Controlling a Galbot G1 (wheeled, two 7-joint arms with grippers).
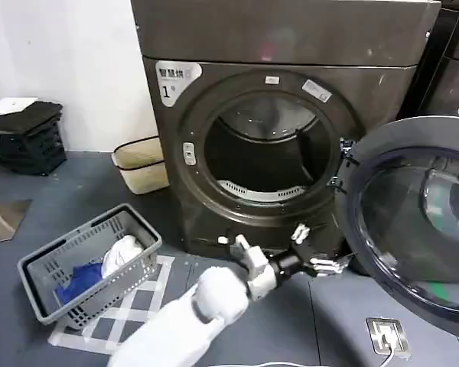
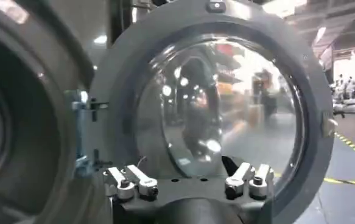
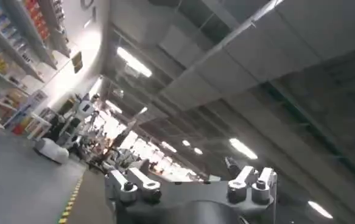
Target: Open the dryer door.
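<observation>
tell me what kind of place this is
Likely a laundry area set up inside a large warehouse-like hall: a front-loading dryer with its dryer door swung open, a laundry basket holding clothes, and high industrial ceiling lights.

drum mouth (image 1: pixel 271 153) stands clear; swung-out dryer door (image 1: pixel 417 222) hangs to its right

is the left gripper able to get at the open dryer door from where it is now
Probably yes: the left gripper, jaws open, sits low in front of the machine right beside the dryer door, which is swung wide, with nothing between them.
</observation>
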